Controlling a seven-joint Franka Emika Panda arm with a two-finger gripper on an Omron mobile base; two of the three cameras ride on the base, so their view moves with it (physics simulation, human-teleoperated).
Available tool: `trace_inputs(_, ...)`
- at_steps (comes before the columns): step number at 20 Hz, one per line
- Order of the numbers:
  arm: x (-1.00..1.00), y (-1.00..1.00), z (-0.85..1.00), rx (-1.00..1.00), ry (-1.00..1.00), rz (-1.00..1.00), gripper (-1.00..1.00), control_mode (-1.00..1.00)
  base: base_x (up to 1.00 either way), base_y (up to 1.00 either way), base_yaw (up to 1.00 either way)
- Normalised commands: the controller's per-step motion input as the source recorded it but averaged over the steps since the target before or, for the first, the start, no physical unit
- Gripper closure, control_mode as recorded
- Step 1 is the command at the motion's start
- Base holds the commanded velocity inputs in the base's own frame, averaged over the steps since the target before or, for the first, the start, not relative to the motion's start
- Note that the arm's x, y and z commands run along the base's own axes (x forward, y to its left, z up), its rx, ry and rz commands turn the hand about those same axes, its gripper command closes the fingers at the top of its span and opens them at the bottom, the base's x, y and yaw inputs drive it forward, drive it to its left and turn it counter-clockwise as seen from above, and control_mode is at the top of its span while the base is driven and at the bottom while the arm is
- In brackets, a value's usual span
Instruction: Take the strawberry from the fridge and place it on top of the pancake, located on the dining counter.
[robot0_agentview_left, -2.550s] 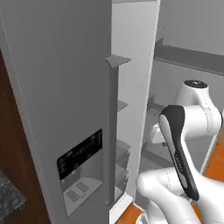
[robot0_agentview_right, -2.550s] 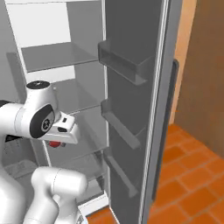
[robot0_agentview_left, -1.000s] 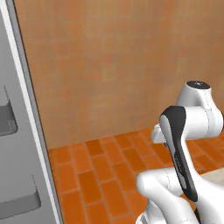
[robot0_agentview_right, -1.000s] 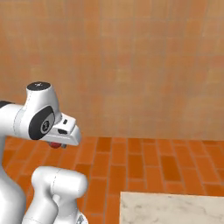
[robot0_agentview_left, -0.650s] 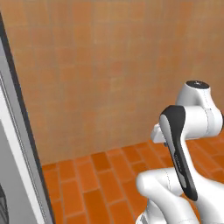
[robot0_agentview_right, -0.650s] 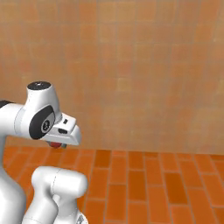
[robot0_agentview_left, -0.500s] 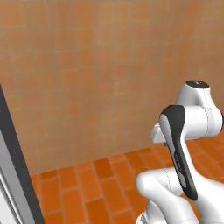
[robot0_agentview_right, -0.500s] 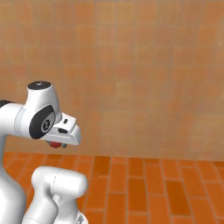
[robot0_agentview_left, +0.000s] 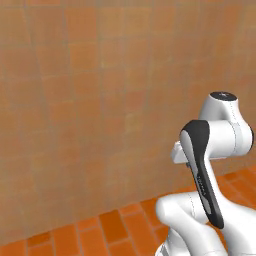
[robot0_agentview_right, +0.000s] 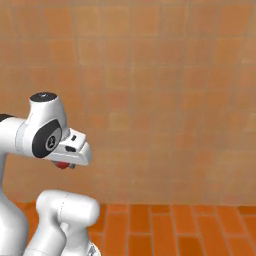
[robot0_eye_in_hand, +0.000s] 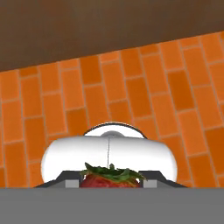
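Observation:
The strawberry (robot0_eye_in_hand: 109, 177), dark red with green leaves, sits between the fingertips of my gripper (robot0_eye_in_hand: 111, 183), which is shut on it. In the right base view the strawberry (robot0_agentview_right: 61, 165) peeks out as a red spot under the white hand, and the gripper (robot0_agentview_right: 64, 163) is tucked close to the arm's body at mid height. The hand points down at the orange brick floor (robot0_eye_in_hand: 131, 87). The fridge, the pancake and the dining counter are out of view.
An orange tiled wall (robot0_agentview_right: 160, 90) stands ahead in both base views, above a strip of orange brick floor (robot0_agentview_right: 175, 230). The arm's white elbow and dark link (robot0_agentview_left: 202, 175) take up the lower right of the left base view.
The whole picture has swung sideways as the base turned: the fridge door slid off the left edge, leaving wall and floor. The arm keeps its pose, still holding the strawberry.

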Motion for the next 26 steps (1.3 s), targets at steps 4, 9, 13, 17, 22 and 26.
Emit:
trace_inputs(4,0.0,0.0,0.0,0.0,0.0,0.0,1.0,1.0,0.68,-0.35,-0.65)
trace_inputs(9,0.0,0.0,0.0,0.0,0.0,0.0,1.0,1.0,0.54,-0.13,-0.74)
trace_inputs(13,0.0,0.0,0.0,0.0,0.0,0.0,1.0,1.0,0.62,0.0,-0.75)
trace_inputs(17,0.0,0.0,0.0,0.0,0.0,0.0,1.0,1.0,0.58,0.02,-0.77)
trace_inputs(22,0.0,0.0,0.0,0.0,0.0,0.0,1.0,1.0,0.38,0.13,-0.87)
trace_inputs(26,0.0,0.0,0.0,0.0,0.0,0.0,1.0,1.0,0.39,0.12,-0.86)
